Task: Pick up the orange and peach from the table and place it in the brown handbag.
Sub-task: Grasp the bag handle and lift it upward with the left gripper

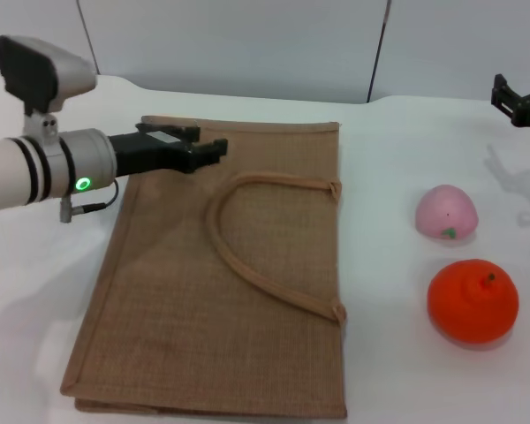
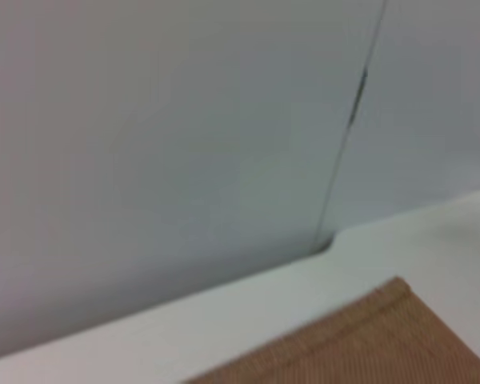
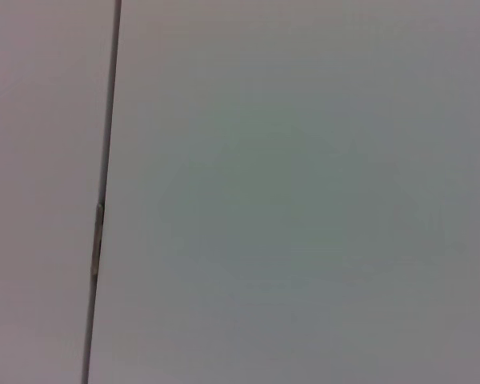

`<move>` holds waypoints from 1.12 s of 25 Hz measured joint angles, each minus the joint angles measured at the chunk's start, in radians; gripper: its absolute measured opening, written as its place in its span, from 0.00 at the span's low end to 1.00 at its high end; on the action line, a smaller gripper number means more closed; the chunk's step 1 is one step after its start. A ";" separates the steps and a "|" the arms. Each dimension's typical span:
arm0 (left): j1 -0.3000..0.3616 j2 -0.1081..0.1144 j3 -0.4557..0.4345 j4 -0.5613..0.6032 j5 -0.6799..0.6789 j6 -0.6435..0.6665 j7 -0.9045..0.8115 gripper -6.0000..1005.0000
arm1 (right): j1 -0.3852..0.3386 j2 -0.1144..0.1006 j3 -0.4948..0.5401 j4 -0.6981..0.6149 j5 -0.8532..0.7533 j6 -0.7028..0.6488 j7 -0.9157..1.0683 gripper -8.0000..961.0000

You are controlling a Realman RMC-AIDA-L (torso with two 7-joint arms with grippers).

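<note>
The brown handbag lies flat on the white table, its looped handle resting on top. The orange sits on the table to the right of the bag, with the pink peach just behind it. My left gripper hovers over the bag's far left part with its fingers apart and nothing between them. My right gripper is at the far right edge, behind the fruits and well away from them. A corner of the bag shows in the left wrist view. The right wrist view shows only wall.
A grey panelled wall runs behind the table's far edge. Bare table lies between the bag and the fruits and to the left of the bag.
</note>
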 joint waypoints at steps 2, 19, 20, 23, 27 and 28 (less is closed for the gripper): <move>0.000 -0.002 -0.002 0.031 0.081 0.001 -0.062 0.57 | 0.002 -0.001 0.000 0.000 0.000 0.005 0.000 0.90; -0.065 -0.032 -0.009 0.102 0.461 0.004 -0.306 0.56 | 0.003 -0.001 0.008 -0.005 0.000 0.006 0.000 0.90; -0.067 -0.032 -0.008 0.101 0.462 0.002 -0.306 0.56 | 0.005 -0.002 0.008 -0.005 0.000 0.006 0.000 0.90; -0.069 -0.032 -0.006 0.101 0.466 -0.002 -0.311 0.56 | 0.007 -0.002 0.008 -0.006 0.000 0.006 0.000 0.90; -0.079 -0.032 -0.006 0.094 0.506 -0.002 -0.335 0.56 | 0.010 -0.003 0.008 -0.003 0.000 0.006 0.000 0.90; -0.082 -0.033 -0.007 0.093 0.519 -0.002 -0.345 0.56 | 0.010 -0.003 0.008 -0.003 0.000 0.006 0.000 0.90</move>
